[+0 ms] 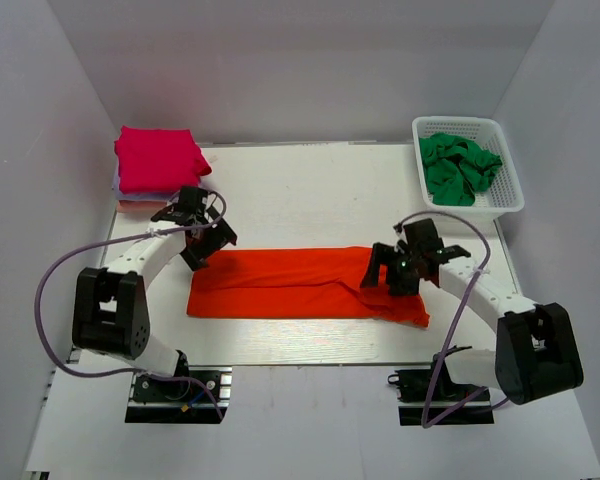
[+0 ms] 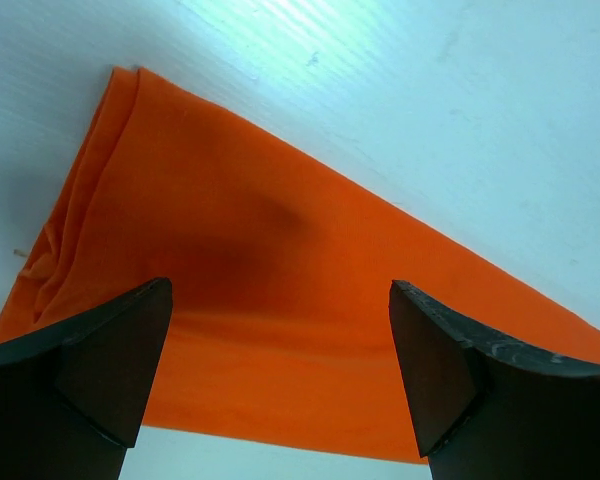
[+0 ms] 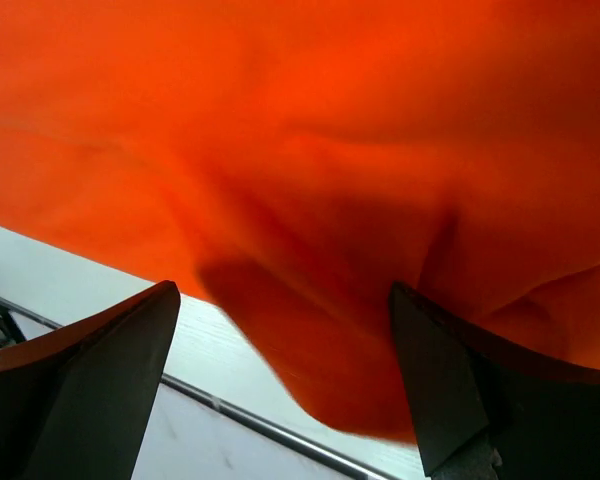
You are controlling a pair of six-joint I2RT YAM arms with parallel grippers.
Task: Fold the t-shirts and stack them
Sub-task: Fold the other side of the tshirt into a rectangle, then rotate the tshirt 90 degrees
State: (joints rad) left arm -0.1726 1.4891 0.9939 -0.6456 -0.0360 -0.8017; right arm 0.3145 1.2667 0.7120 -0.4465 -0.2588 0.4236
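An orange-red t-shirt (image 1: 300,284) lies folded into a long flat strip across the table's middle. My left gripper (image 1: 202,245) is open and empty, hovering above the strip's left end; the cloth shows between its fingers in the left wrist view (image 2: 270,300). My right gripper (image 1: 390,272) is open and empty above the strip's right end, where the cloth (image 3: 310,200) is rumpled and a corner hangs near the table's front edge. A folded magenta t-shirt (image 1: 158,158) tops a stack with pale shirts beneath at the back left. A green t-shirt (image 1: 458,166) lies crumpled in the basket.
A white slotted basket (image 1: 510,196) stands at the back right. White walls close in the table on three sides. The table's front edge with a metal rail (image 3: 240,415) runs just below the right gripper.
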